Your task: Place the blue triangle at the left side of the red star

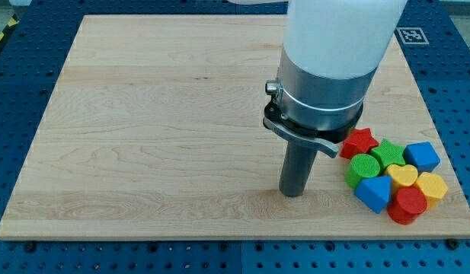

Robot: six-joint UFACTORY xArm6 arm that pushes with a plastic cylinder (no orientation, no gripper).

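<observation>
1. Because there is only the one camera view, everything here comes from it. My arm comes down from the view's top as a fat white tube (337, 34) with a shiny metal ring (320, 95) below it, and it stands straight up.
2. Under the ring hangs the straight dark rod (298, 164). My tip (294, 194) sits on the pale wooden board (143, 114), near the view's bottom edge.
3. There is no claw to open or close, so my tip holds nothing. It touches no block; the blocks lie near it, toward the view's right.
4. The blue triangle block (374, 192) is at the bottom left of the pile, a block near my tip. It touches the green round ridged block (363, 167) above it.
5. The red star block (360, 141) is at the top left of the pile, just by the metal ring. The blue triangle is below it, with the green round block in between, not at its left side.
6. Counting: two red, two green, two blue, two yellow. That is eight blocks, all packed close together.
7. The others are a green star-like block (387, 153), a blue chunky block (422, 156), a yellow heart block (403, 176), a yellow block with flat sides (432, 186) and a red round block (407, 205).
8. The arm's top is cut off by the view's top edge. The red star's left side is partly hidden behind a metal tab. The green star-like block's shape is hard to make out.
</observation>
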